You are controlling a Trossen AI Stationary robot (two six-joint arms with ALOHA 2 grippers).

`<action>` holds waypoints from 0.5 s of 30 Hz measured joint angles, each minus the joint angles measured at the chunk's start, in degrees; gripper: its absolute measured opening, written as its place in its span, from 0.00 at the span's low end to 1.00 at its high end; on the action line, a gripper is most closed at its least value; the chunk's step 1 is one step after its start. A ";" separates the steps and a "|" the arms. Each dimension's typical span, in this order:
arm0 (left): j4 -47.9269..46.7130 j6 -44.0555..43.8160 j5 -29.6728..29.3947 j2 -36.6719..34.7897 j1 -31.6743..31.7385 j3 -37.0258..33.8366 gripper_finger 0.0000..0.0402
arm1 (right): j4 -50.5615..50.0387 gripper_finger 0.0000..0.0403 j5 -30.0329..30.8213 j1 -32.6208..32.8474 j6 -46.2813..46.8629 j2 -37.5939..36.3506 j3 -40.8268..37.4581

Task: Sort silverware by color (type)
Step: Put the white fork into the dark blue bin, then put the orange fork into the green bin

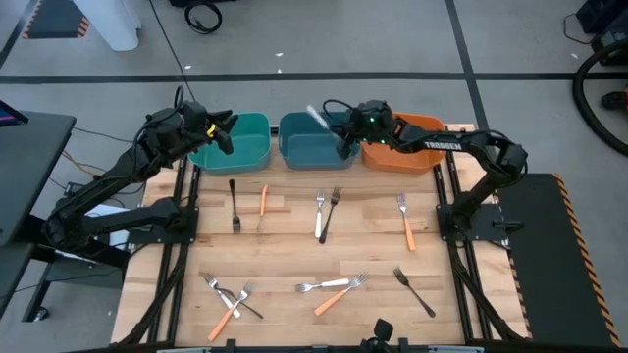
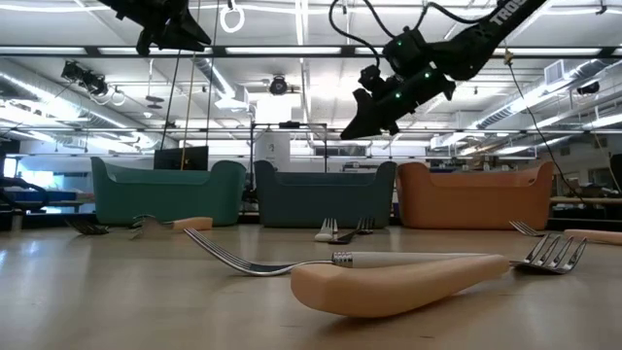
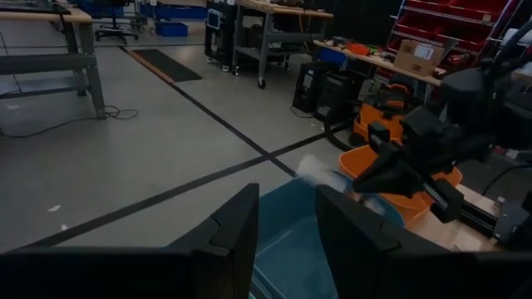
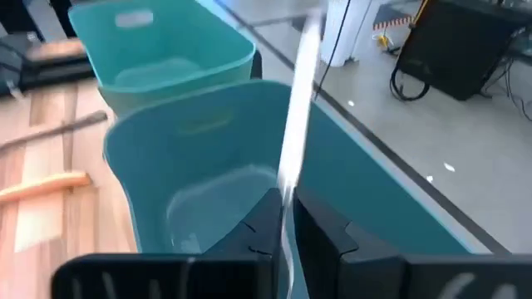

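Right gripper (image 4: 284, 218): I see its fingers (image 4: 264, 223) over the blue bin, closed narrowly on a white-handled fork (image 4: 298, 124); the fork runs between them and stands up past their tips, blurred.
Blue bin (image 4: 249, 108): directly below the right fingers; I see no cutlery on the part of its floor that shows.
Teal bin (image 1: 245, 142): just beyond the blue bin from the right fingers, touching or nearly touching it.
Orange bin (image 1: 412, 157): on the other side of the blue bin, partly under the right arm.
Left gripper (image 1: 221, 132): I hold it high above the teal bin's outer end; its fingers (image 3: 229, 241) stand apart with nothing between them.
Forks near the bins: a black fork (image 1: 234, 204) and an orange-handled fork (image 1: 263, 203) lie on the tabletop (image 1: 294, 250) out from the teal bin, well away from the left fingers; a white-handled fork (image 1: 320, 216) and a dark one lie side by side out from the blue bin; another orange-handled fork (image 1: 405, 222) lies out from the orange bin.
Forks farther off: at the tabletop's opposite edge I count a crossed cluster (image 1: 229, 297) with one orange handle, a white-handled fork (image 1: 322, 285) beside an orange-handled fork (image 1: 339, 293), and a lone black fork (image 1: 414, 291).
Low view: the orange-handled fork (image 2: 408, 277) and white-handled fork (image 2: 253, 261) fill the foreground, touching.
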 joint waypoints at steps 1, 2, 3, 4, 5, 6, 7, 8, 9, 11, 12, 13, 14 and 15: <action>0.02 -0.05 0.00 -0.02 0.00 0.00 0.32 | -2.02 0.12 0.00 0.00 -0.64 0.00 0.59; 0.00 -0.16 0.00 0.00 0.00 0.00 0.32 | -4.13 0.13 0.03 0.02 -1.64 0.00 0.94; 0.01 -0.18 0.00 -0.01 0.00 0.00 0.32 | -6.16 0.14 0.13 0.02 -2.81 0.00 1.22; 0.02 -0.20 -0.01 -0.01 0.00 0.00 0.32 | -7.47 0.15 0.70 0.03 -3.69 0.02 1.27; 0.02 -0.20 0.00 -0.01 0.00 0.00 0.32 | -8.20 0.16 1.58 0.16 -3.98 0.02 1.27; 0.02 -0.20 0.00 -0.01 0.00 0.00 0.32 | -8.42 0.17 2.40 0.21 -3.95 0.01 1.27; 0.02 -0.20 0.00 -0.02 0.00 0.00 0.32 | -8.38 0.18 3.23 0.22 -3.77 -0.15 1.27; 0.09 -0.20 0.00 0.00 0.00 0.00 0.32 | -8.11 0.18 3.88 0.31 -3.72 -0.37 1.27; 0.24 -0.20 0.00 -0.01 0.00 0.00 0.32 | -7.49 0.19 4.60 0.44 -3.72 -0.71 1.27; 0.66 -0.22 0.00 -0.02 0.00 0.00 0.32 | -6.17 0.19 5.25 0.64 -3.83 -1.66 1.27; 0.76 -0.39 0.00 -0.01 0.00 0.00 0.32 | -5.24 0.19 5.62 0.84 -3.97 -2.25 1.27; 0.73 -0.62 0.00 -0.02 0.00 0.00 0.32 | -4.41 0.19 5.76 0.99 -4.26 -2.96 1.27; 0.69 -0.66 0.00 -0.01 -0.02 0.00 0.32 | -3.60 0.19 5.94 1.17 -4.67 -3.77 1.27; 0.66 -0.66 0.00 -0.01 -0.02 0.00 0.32 | -2.89 0.19 6.01 1.31 -5.29 -4.69 1.27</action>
